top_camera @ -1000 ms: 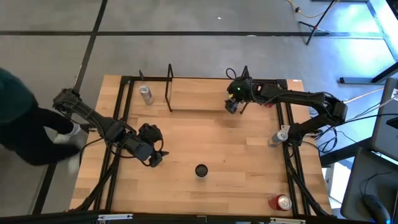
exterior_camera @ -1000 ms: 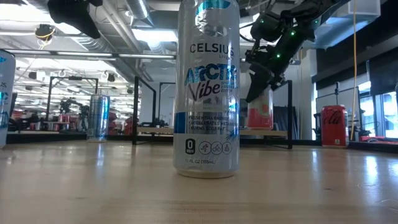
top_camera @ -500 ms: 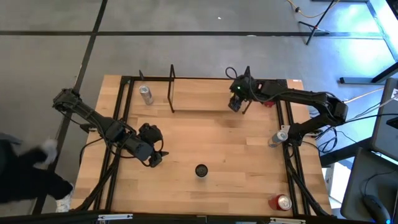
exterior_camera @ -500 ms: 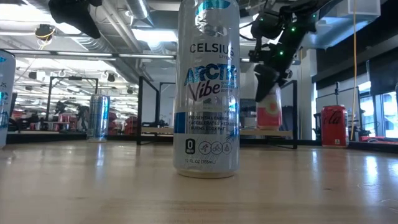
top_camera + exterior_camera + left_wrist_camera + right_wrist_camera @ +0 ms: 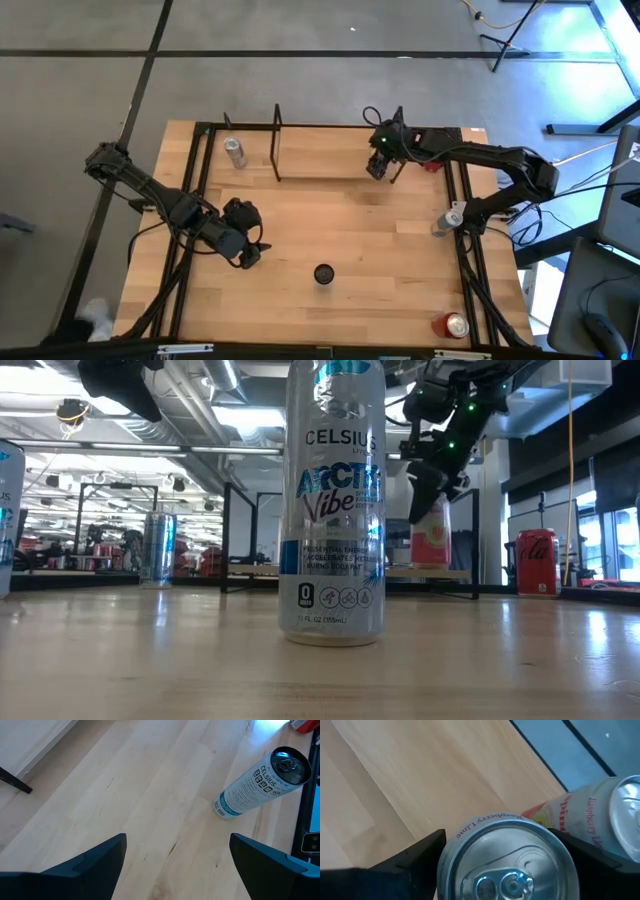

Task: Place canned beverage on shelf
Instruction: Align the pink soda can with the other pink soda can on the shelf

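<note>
The shelf (image 5: pixel 325 160) is a light plank between two black wire end frames at the table's far side. My right gripper (image 5: pixel 379 165) stands over its right end, shut on a pink and white can (image 5: pixel 432 545) with a silver top (image 5: pixel 507 865). The can is upright; its base is at plank level (image 5: pixel 400 572), and I cannot tell whether it touches. My left gripper (image 5: pixel 248 254) is open and empty over the table's left middle, its fingers wide apart in its wrist view (image 5: pixel 177 852). My right gripper pinches the pink can by the two opposite sides of its upper end (image 5: pixel 447 852), just under the rim, one finger (image 5: pixel 415 865) on each side. The fingers come from above, slanting down. The can hangs upright below them (image 5: pixel 432 550).
A tall white and blue Celsius can (image 5: pixel 323 273) stands at the table's near middle. A silver can (image 5: pixel 235 152) stands left of the shelf. A second pink can (image 5: pixel 600 815) is just beyond the held one. A can (image 5: pixel 447 220) is by the right rail, a red can (image 5: pixel 452 325) near right.
My right gripper has carried the pink can a little toward the table's right edge over the shelf's right end. The can has stayed upright. It has kept still for the last half second. A person at the table's left has walked off.
</note>
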Tool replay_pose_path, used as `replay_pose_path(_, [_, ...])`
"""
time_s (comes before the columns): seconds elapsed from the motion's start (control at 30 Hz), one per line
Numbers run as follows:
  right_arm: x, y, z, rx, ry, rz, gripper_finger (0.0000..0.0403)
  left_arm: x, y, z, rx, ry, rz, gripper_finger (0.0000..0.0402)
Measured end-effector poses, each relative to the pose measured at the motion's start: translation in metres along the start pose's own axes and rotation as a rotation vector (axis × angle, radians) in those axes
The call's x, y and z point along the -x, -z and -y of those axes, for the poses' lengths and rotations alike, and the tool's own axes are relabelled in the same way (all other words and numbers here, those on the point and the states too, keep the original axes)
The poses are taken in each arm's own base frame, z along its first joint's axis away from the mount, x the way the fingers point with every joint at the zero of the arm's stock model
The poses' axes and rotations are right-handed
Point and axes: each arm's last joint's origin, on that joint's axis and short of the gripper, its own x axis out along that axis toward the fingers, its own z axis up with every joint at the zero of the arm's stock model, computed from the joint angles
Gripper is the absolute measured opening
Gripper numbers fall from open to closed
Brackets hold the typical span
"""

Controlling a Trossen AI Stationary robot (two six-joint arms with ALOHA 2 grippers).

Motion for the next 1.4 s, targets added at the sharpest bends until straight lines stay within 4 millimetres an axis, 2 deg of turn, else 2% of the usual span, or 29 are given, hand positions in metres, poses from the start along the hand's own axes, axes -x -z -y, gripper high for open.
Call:
replay_pose_path(0.7, [-0.0039, 0.0015, -0.0016, 0.033, -0.011, -0.024, 0.0322, 0.0, 0.0001, 0.0002, 0.0, 0.005, -0.006, 0.0341])
replay_pose_path(1.2, [-0.0042, 0.002, -0.0007, -0.006, 0.031, -0.024, 0.0322, 0.0, 0.0001, 0.0002, 0.0, 0.005, -0.006, 0.0341])
replay_pose_path(1.3, [-0.0043, 0.0024, -0.0006, -0.007, 0.035, -0.028, 0.0338, 0.0, 0.0001, 0.0002, 0.0, 0.005, -0.006, 0.0341])
replay_pose_path(1.4, [-0.0047, 0.0026, -0.0005, -0.007, 0.038, -0.03, 0.0374, -0.0001, 0.0001, 0.0002, 0.0, 0.004, -0.006, 0.0341])
